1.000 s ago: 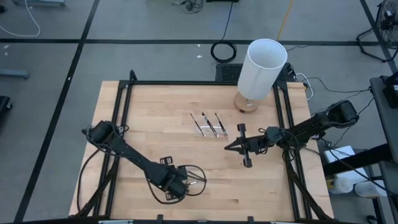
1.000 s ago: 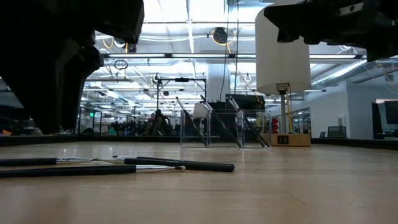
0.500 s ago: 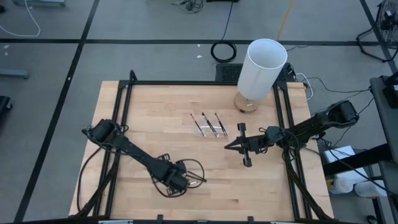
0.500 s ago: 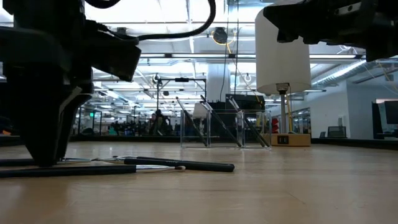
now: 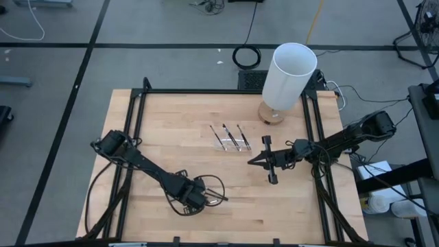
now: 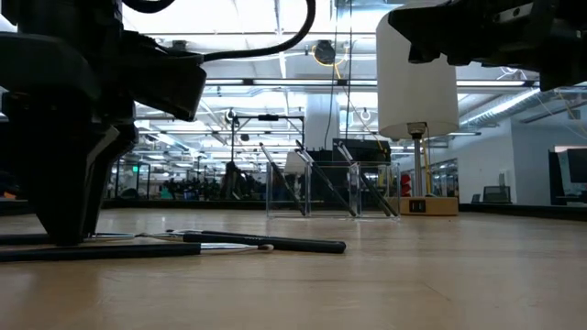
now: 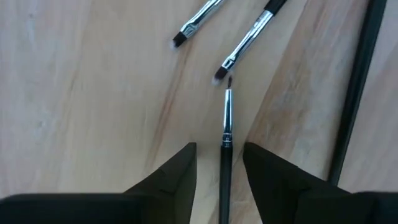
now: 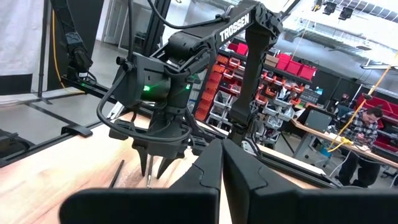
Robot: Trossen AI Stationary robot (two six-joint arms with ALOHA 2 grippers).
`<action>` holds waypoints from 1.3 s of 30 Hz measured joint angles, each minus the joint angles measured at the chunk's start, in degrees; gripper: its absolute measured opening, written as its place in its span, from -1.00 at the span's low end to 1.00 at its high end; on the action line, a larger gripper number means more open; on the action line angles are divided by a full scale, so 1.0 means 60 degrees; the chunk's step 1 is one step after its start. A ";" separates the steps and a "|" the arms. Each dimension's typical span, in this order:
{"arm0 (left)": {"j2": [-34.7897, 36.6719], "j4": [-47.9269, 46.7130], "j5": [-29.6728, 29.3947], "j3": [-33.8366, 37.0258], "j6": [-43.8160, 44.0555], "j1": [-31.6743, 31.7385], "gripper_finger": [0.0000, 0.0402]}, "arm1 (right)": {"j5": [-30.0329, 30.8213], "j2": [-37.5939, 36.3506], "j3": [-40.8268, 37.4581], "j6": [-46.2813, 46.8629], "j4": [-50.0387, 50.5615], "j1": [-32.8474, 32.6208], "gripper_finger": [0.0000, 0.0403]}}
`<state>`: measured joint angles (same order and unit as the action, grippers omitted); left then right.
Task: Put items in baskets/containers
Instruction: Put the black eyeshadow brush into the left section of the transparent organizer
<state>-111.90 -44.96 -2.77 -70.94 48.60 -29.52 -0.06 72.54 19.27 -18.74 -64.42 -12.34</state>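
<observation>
The left tool (image 7: 219, 163) stands low over the worktop (image 5: 171, 144), its fingers (image 7: 180, 171) part open on either side of one stick (image 7: 225, 146) lying flat between them, not yet gripped. The left wrist view shows two more sticks (image 7: 249, 40) beyond it. The high view shows the clear tray (image 5: 230, 138) holding three sticks beside the white cylinder (image 5: 288, 75). The right tool (image 5: 258, 161) hovers shut, holding nothing. Since a second ago the left fingers have narrowed and the tool has dropped lower
</observation>
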 joint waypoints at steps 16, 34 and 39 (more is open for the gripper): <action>-0.0407 0.0195 0.0455 0.0001 -0.0524 0.0364 -0.65 | -0.0002 0.0000 0.0000 0.0006 0.0000 0.0000 -1.00; -0.0498 0.0261 0.0267 -0.0020 -0.0456 0.0270 -0.93 | -0.0004 -0.0001 0.0000 0.0010 0.0002 -0.0004 -1.00; -0.0474 0.0257 0.0283 -0.0007 -0.0366 0.0270 -0.96 | -0.0002 -0.0001 0.0000 0.0007 0.0025 -0.0004 -1.00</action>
<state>-114.74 -43.42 -1.07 -70.98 46.40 -27.90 -0.08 72.53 19.27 -18.70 -64.27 -12.36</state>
